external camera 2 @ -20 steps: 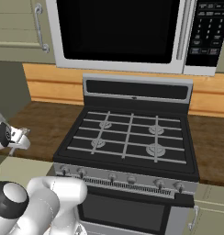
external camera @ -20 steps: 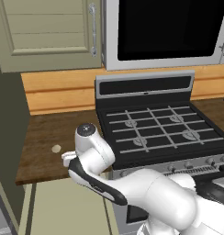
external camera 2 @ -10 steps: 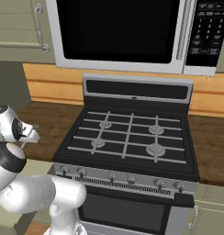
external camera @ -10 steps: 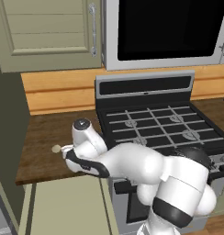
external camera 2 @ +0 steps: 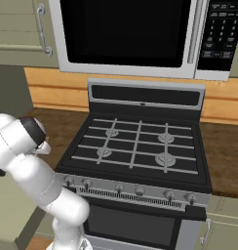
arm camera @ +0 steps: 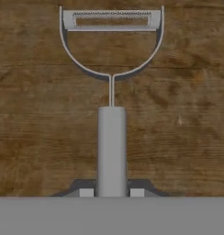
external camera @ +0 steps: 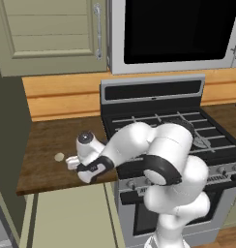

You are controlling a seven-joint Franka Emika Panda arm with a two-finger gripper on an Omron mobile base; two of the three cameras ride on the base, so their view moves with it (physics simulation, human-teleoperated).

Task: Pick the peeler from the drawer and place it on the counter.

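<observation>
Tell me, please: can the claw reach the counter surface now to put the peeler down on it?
Probably yes. The claw holds the peeler by its handle directly over the bare wood of the counter, and nothing lies between them. The small beige disc sits off to one side.

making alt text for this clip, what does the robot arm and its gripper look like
The arm is glossy white, built of fat rounded segments, with a black band around the elbow joint and a dark round cap on the wrist. No cables can be seen. The gripper has two small dark grey finger tips with paler grey pads.
</observation>
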